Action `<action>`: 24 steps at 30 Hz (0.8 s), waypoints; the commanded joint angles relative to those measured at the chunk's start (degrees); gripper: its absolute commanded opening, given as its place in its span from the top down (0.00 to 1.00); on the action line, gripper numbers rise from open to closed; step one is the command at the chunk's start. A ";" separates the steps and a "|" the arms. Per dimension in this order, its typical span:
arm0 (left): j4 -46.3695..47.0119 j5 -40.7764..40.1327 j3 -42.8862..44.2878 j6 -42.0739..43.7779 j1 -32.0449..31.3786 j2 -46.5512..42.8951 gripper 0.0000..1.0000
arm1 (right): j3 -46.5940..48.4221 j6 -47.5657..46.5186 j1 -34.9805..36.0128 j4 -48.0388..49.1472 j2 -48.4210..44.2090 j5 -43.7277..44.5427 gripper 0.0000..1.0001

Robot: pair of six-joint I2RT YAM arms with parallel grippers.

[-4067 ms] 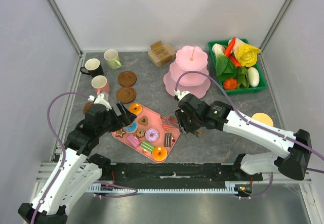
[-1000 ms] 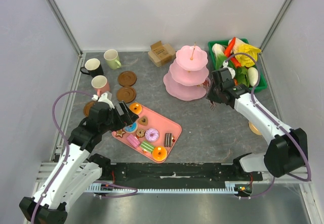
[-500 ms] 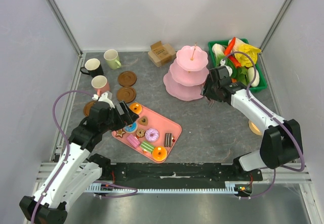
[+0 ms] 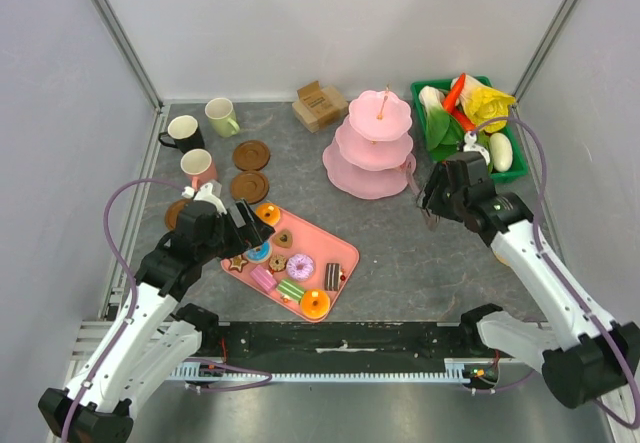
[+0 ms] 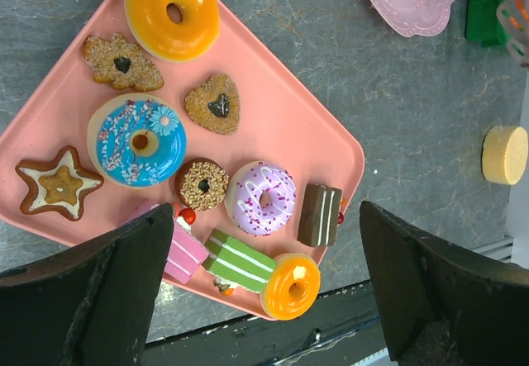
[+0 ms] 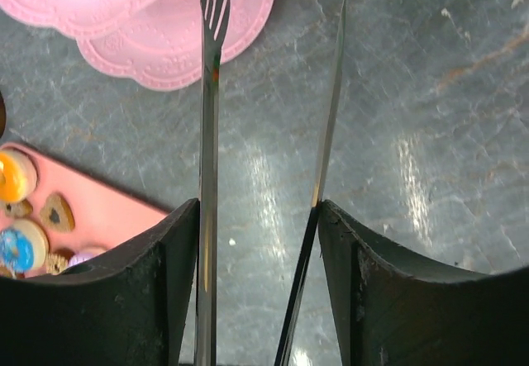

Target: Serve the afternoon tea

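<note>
The right claw (image 6: 260,217) is clamping thin metal tongs (image 6: 208,135) with bare tips, hovering over the tabletop (image 4: 440,263) beside the tiered stand (image 4: 378,143). The left claw (image 5: 264,217) is hanging released above the pink tray (image 5: 281,126), where eleven pastries (image 5: 136,139) are lying. They are probably light, hard and slippery, best pinched across their sides. Three mugs (image 4: 197,167) and three coasters (image 4: 251,154) are sitting behind the tray.

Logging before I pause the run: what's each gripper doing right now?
Left gripper: open, empty, above the pink tray.
Right gripper: closed on metal tongs; nothing between the tongs' tips.
</note>
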 commanded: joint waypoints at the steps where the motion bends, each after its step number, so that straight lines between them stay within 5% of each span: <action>1: 1.33 1.30 0.61 -0.48 0.16 -0.32 0.01 | -1.68 -1.95 -0.19 -7.01 -6.59 -4.45 0.35; 11: 0.89 1.57 0.17 -0.39 0.16 -0.32 0.01 | -4.15 -9.34 4.01 -11.33 -14.77 -31.26 0.35; 18: 0.80 1.74 -0.10 -0.74 0.16 0.04 0.01 | -1.79 -1.79 25.54 -9.13 -6.36 -26.80 0.37; 24: 0.63 2.01 -0.01 -0.39 0.07 0.12 0.01 | 3.41 -0.99 30.30 -13.53 -0.98 -21.34 0.37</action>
